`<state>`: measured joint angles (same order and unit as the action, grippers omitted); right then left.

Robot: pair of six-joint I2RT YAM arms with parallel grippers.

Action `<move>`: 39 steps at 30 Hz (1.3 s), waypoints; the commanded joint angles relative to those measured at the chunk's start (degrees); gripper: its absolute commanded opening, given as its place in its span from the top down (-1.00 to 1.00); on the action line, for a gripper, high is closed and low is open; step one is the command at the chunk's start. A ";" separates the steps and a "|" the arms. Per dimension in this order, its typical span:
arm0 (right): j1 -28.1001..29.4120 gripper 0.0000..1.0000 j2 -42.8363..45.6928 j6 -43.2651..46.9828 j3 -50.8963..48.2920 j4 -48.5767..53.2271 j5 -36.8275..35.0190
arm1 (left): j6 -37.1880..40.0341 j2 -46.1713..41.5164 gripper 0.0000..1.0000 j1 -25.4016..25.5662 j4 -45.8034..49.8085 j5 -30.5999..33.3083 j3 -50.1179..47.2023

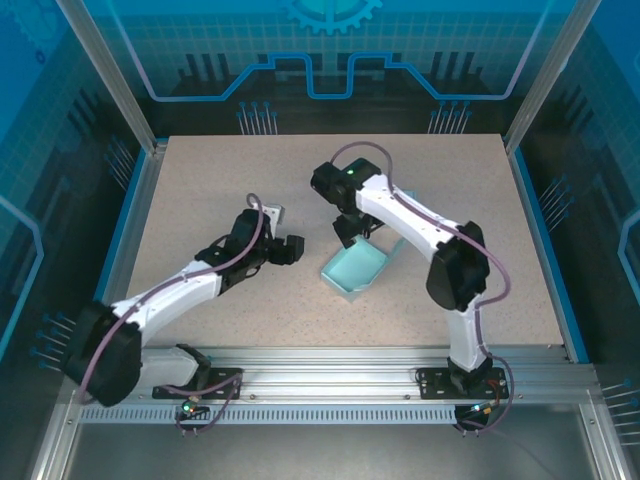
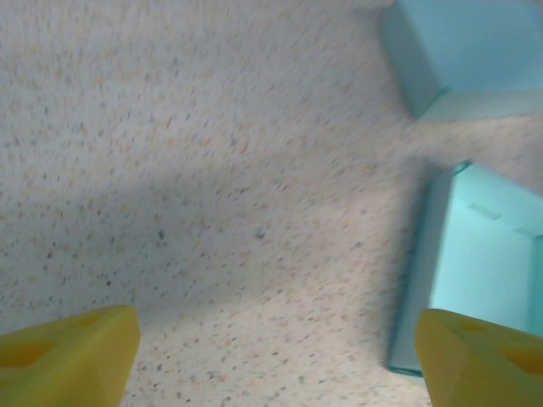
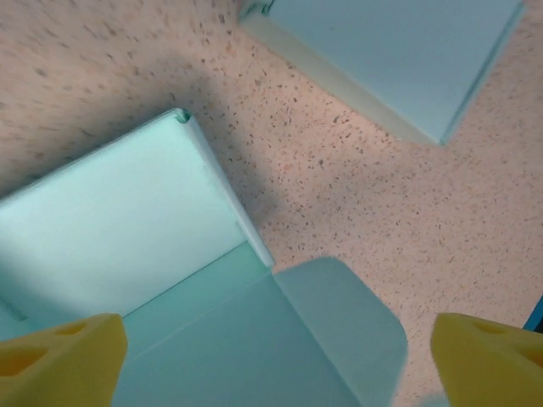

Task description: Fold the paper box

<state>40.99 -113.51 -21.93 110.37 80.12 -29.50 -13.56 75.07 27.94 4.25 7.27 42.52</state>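
Jaws spread, right arm (image 1: 405, 215) hunches over paper box (image 1: 355, 270).

Bright, even light is falling from overhead onto the table (image 1: 200, 190), and the top view is rendering sharply, with soft shadows pooling under the left arm (image 1: 175, 292) and right arm (image 1: 415, 222). The left wrist view is smearing (speckles streaked, paper box (image 2: 475, 271) edges soft) under a broad grey shadow. The right wrist view is showing crisper speckles, with yellow fingertips (image 3: 59, 356) blurring at its bottom corners.
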 commanded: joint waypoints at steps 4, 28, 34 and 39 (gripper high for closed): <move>1.88 -1.00 20.39 -9.01 -9.04 -0.98 -3.37 | -0.39 11.07 -0.47 0.02 -3.30 1.93 3.63; -11.77 0.23 62.91 -27.12 -80.72 -53.29 20.34 | -4.93 22.34 0.22 7.50 -8.62 -2.13 2.58; -17.69 0.47 55.66 -24.73 -84.23 -65.91 26.86 | -7.40 22.43 0.24 10.49 -12.29 -3.94 0.22; -20.30 0.50 45.89 -22.05 -80.37 -71.21 30.79 | -8.73 20.38 0.24 14.23 -14.00 -3.56 -1.98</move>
<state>21.91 -63.55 -46.24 26.96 16.08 -2.87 -20.01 96.97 39.86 -8.45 5.74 42.44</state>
